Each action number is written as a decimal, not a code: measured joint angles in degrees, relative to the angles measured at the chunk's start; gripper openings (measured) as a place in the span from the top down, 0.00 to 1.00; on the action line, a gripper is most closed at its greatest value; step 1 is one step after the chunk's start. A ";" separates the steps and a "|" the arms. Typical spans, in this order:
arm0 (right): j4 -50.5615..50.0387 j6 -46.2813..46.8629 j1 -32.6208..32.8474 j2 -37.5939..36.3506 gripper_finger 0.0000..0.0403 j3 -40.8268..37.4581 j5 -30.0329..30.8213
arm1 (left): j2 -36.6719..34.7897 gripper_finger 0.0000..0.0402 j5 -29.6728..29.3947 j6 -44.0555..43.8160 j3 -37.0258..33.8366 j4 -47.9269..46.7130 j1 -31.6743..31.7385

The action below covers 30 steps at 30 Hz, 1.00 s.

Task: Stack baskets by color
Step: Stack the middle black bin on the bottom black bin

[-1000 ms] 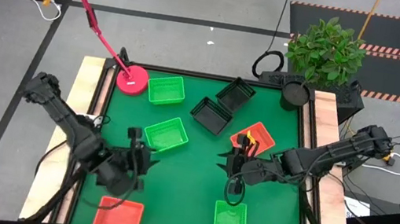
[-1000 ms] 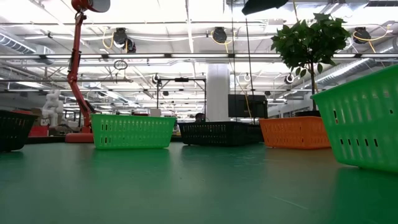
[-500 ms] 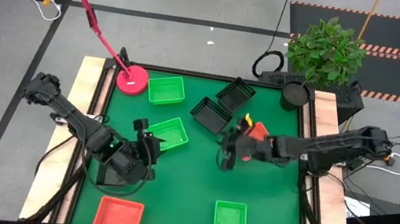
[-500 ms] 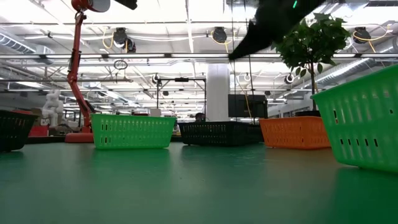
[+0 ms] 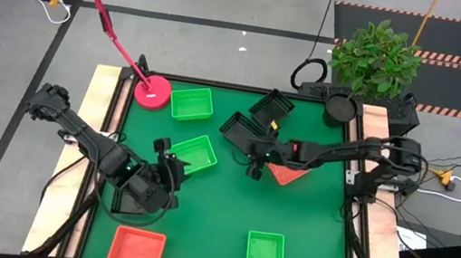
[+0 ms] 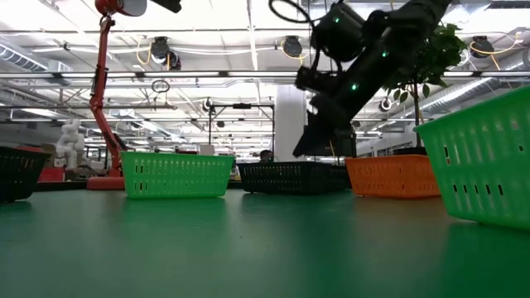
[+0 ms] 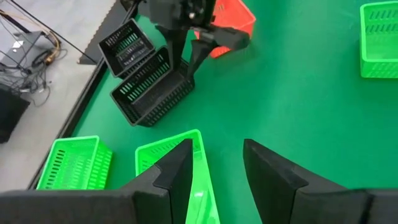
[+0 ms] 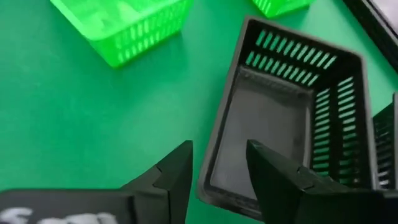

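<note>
Jaws of right gripper (image 8: 217, 171) spread astride black basket (image 8: 280, 124) wall — no readable writing.

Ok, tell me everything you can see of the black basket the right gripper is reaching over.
The black basket is a small rectangular open-top bin of dark plastic with slatted walls and a solid floor, empty inside. It sits upright on the green table, turned at an angle, close beside a second black basket toward the far edge. The right gripper hovers at its near rim with fingers apart, one either side of the wall; whether they touch it is unclear.
</note>
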 joint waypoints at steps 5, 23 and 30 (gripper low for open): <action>1.04 -1.73 -0.22 2.33 0.62 0.04 -0.01 | 0.00 0.64 0.17 -0.03 0.00 0.01 -0.71; 1.13 -2.20 -0.20 1.82 0.95 0.04 0.29 | 0.00 0.64 0.20 0.53 0.00 -0.01 -0.86; 0.72 -3.10 0.68 -5.12 0.98 0.04 1.24 | 0.00 0.64 0.20 1.39 0.00 0.02 -0.85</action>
